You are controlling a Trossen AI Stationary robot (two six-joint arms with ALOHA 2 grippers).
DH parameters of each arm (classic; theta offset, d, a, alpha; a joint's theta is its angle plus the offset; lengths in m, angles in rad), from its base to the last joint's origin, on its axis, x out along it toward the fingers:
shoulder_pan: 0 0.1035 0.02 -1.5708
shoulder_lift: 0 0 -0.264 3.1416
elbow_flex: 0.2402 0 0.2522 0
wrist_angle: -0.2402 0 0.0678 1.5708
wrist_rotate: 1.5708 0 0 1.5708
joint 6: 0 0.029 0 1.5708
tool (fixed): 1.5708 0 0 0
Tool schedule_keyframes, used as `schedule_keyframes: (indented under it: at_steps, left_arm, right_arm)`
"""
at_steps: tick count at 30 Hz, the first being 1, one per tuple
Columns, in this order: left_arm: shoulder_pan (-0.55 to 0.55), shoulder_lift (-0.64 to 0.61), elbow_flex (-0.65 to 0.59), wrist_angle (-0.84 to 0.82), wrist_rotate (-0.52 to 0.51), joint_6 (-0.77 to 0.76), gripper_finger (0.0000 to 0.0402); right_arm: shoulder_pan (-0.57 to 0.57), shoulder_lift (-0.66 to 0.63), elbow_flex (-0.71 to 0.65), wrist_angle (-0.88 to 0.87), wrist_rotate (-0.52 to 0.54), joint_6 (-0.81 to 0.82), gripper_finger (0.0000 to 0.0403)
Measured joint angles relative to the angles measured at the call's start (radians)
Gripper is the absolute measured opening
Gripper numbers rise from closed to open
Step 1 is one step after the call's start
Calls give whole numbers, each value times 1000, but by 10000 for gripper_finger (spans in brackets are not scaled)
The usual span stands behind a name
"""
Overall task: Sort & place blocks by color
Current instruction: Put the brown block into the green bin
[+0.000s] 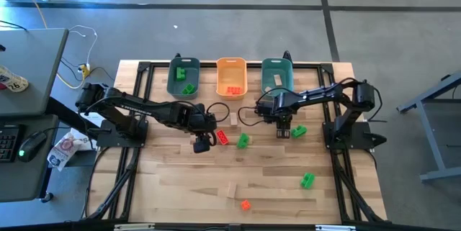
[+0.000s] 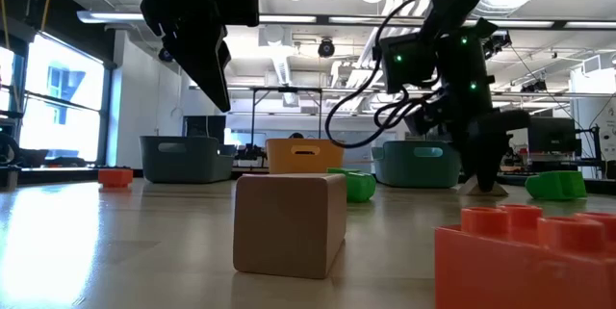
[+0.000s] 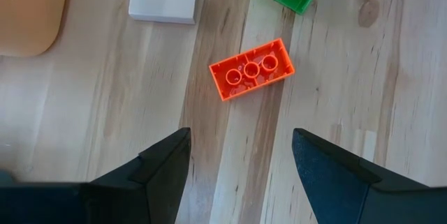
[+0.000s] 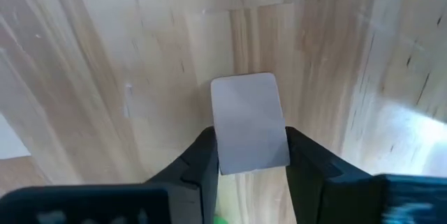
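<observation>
My left gripper (image 1: 202,145) (image 3: 241,137) is open and raised above the table (image 2: 217,88), beside a red-orange three-stud block (image 3: 251,77) (image 1: 223,137) lying flat just ahead of its fingers. A green block (image 1: 243,141) and a pale tan block (image 1: 233,119) lie close by. My right gripper (image 1: 283,130) (image 4: 249,133) points down at the table and is shut on a pale tan block (image 4: 246,116). Another green block (image 1: 297,132) lies just right of it. A green block (image 1: 307,180), a red-orange block (image 1: 245,204) and a tan block (image 2: 289,224) lie near the front edge. My right gripper pinches the pale tan block by its two opposite side faces (image 4: 222,151), one finger on each side, coming from above and pointing down. The block's far half sticks out past the fingertips. Whether it rests on the table or is lifted off it, I cannot tell.
Three bins stand in a row at the far edge: a teal bin (image 1: 173,80) holding green blocks, an orange bin (image 1: 220,80) holding red-orange blocks, and a second teal bin (image 1: 276,69). Cables trail between the arms. Bare wood shows across the table's middle and left.
</observation>
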Motion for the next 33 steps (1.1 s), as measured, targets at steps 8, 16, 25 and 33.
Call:
schedule_keyframes:
  at_steps: [8, 16, 25, 33]
  left_arm:
    - [0, 0, 0, 0, 0, 0, 236]
    - [0, 0, 0, 0, 0, 62, 236]
    - [0, 0, 0, 19, 0, 223, 236]
    - [0, 0, 0, 87, -7, 374, 236]
  right_arm:
    - [0, -2, 0, 5, -17, 45, 102]
    - [0, -1, 51, 13, -41, 94, 102]
    - [-8, -1, 188, 7, 34, 63, 102]
    - [-54, -1, 305, 2, 168, 37, 102]
